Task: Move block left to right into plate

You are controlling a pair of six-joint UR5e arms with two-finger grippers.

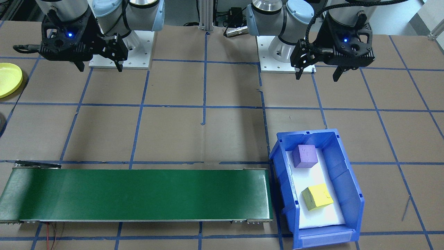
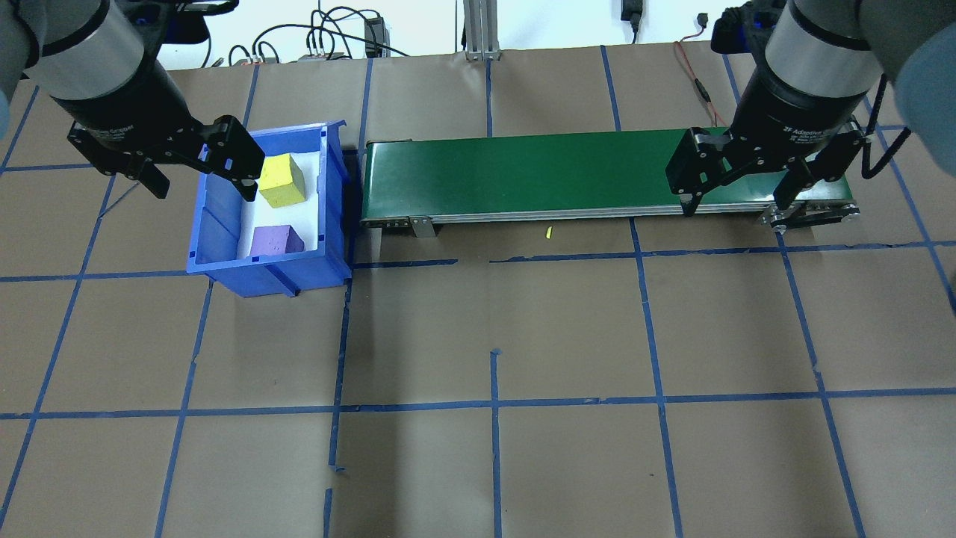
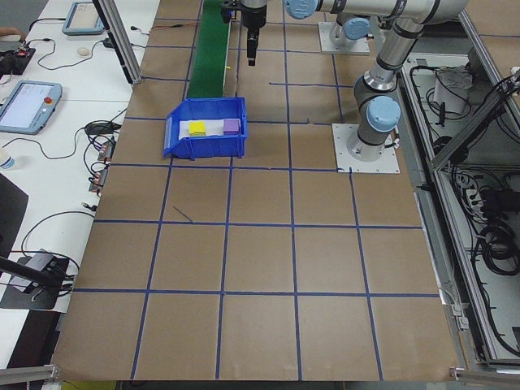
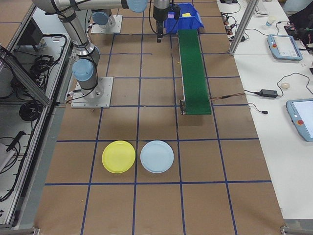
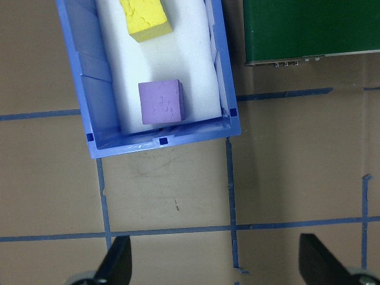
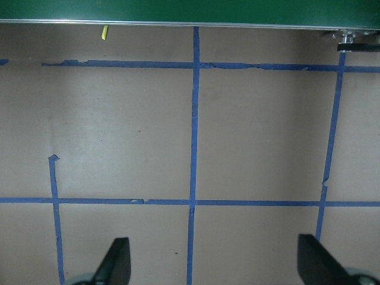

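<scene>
Your left gripper (image 1: 317, 73) hangs above the table with its jaws spread wide and nothing between them, back toward the robot base from the blue bin (image 1: 350, 194). In the bin, on white padding, sit two blocks: the purple block (image 1: 305, 156) at the end nearer the robot, and the yellow block (image 1: 317, 196) at the far end, turned at a slight angle. They lie apart, not touching. Your right gripper (image 1: 100, 66) also hangs with its jaws apart and empty, above bare table on the robot's side of the green conveyor belt (image 1: 138, 194). The belt runs side to side in front of the two arms, one end just beside the bin. You'll find the yellow plate (image 4: 119, 156) flat on the table past the belt's far end, on the robot's right, well apart from the bin. A light blue plate (image 4: 157, 156) lies just beside it. Both plates hold nothing. A small yellow scrap (image 2: 547, 232) lies on the table near the belt.
</scene>
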